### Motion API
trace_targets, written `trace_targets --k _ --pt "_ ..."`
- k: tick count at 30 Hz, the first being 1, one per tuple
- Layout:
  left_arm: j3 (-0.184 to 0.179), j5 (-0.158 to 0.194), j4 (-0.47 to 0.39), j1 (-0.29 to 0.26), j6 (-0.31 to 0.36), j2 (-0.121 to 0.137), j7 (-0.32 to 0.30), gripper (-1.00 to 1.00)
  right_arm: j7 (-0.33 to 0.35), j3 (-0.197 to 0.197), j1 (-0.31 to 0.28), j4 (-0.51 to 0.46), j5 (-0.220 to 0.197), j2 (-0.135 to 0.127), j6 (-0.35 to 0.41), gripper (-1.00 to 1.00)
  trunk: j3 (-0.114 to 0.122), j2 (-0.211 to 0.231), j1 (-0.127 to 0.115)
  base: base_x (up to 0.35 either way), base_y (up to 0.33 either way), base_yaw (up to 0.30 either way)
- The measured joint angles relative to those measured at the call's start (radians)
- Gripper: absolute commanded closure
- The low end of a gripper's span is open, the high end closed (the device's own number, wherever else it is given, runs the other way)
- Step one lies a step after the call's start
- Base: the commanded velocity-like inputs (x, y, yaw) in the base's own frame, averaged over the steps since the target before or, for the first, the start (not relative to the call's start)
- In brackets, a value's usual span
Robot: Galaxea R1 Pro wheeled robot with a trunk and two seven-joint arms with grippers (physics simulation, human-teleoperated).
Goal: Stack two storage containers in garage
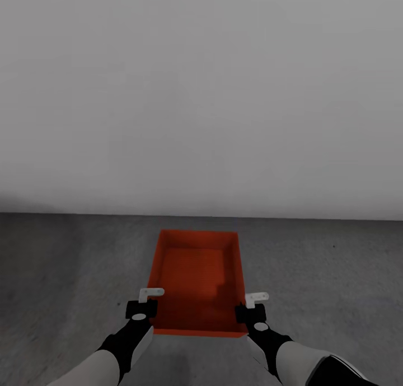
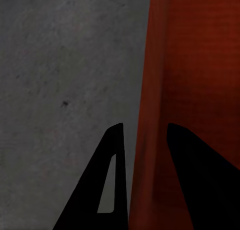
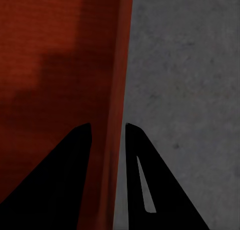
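One orange-red storage container [image 1: 196,279] lies open side up just before the wall, over the grey concrete floor [image 1: 67,274] of the garage. My left gripper [image 1: 146,307] straddles its left wall near the front corner, and my right gripper [image 1: 249,313] straddles its right wall. In the left wrist view the gripper [image 2: 145,135] has one finger outside and one inside the container wall [image 2: 200,64]. The right wrist view shows the same placement, with the gripper [image 3: 108,130] open around the wall [image 3: 60,49]. I cannot tell whether the container touches the floor.
A plain white-grey wall [image 1: 201,94] rises right behind the container and spans the whole head view. Bare mottled concrete stretches to both sides of the container [image 2: 60,64] [image 3: 190,64].
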Motion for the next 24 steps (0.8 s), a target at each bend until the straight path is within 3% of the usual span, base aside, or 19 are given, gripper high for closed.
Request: trace_targets --k 5,24 --pt "0.030 -0.047 0.005 -0.002 0.019 -0.008 -0.006 1.00 0.009 -0.015 0.001 0.018 -0.003 0.003 -0.001 1.00 0.000 0.000 0.000 0.000 0.000 0.000" --pt "0.062 -0.074 0.008 -0.002 0.021 -0.016 -0.006 1.00 0.010 -0.120 0.001 0.017 0.104 0.000 0.002 1.00 -0.053 -0.119 0.065 0.000 0.000 0.000"
